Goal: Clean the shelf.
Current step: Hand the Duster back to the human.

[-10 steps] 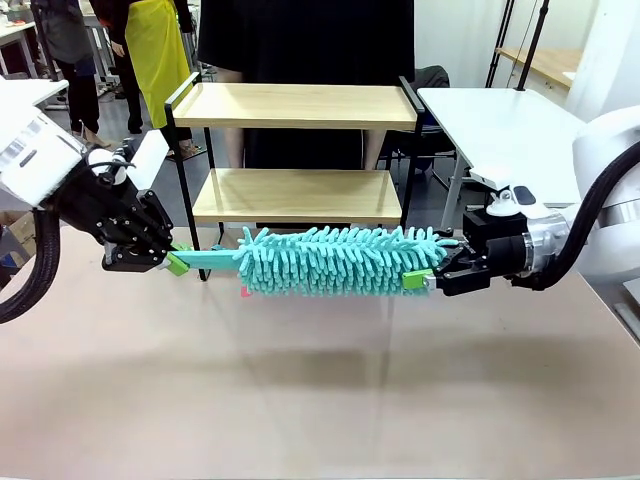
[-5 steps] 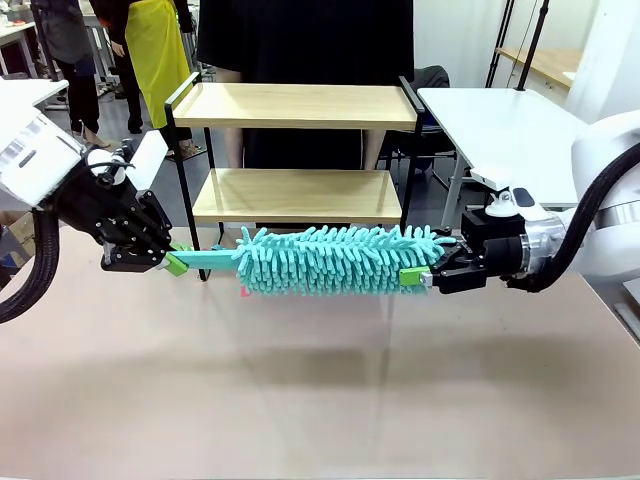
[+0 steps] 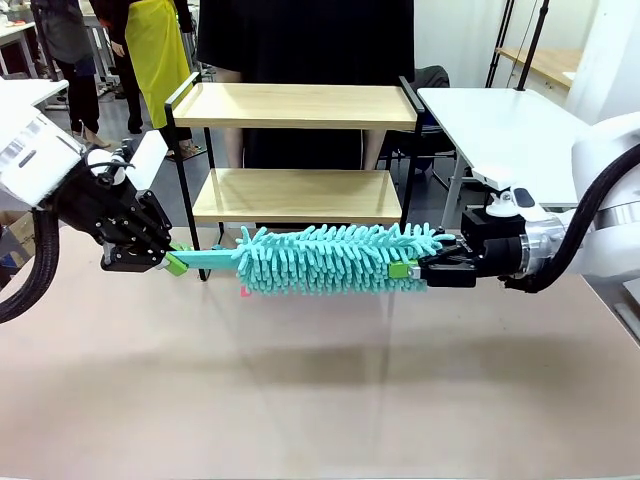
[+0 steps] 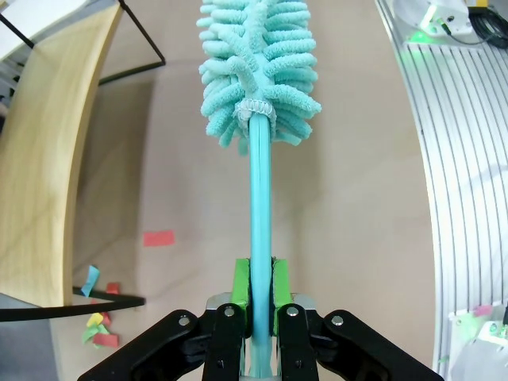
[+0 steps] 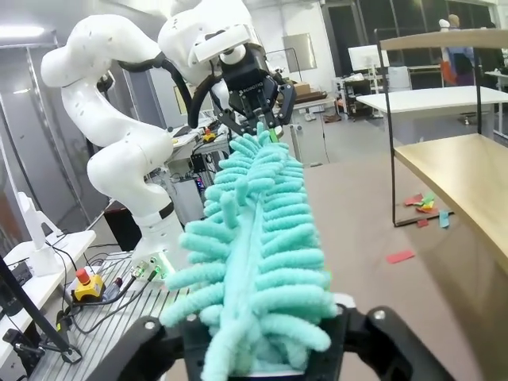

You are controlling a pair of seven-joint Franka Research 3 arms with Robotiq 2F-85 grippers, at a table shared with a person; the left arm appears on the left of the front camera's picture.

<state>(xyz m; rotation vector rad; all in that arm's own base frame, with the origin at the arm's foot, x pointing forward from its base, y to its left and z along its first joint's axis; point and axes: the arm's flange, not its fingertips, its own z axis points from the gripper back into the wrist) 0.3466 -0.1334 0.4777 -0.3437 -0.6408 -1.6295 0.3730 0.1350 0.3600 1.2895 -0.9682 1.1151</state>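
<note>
We see the shelf standing at the far edge of the brown table, near its middle, with a person in black just behind it. In front of the shelf a teal duster hangs level above the table, parallel to the far edge. Our left gripper is clamped tight on the duster's thin handle, green pads pressed against both sides. Our right gripper has its jaws partly closed around the fluffy tip of the duster, squeezing the strands. Small coloured paper scraps lie on the table by the shelf's leg.
</note>
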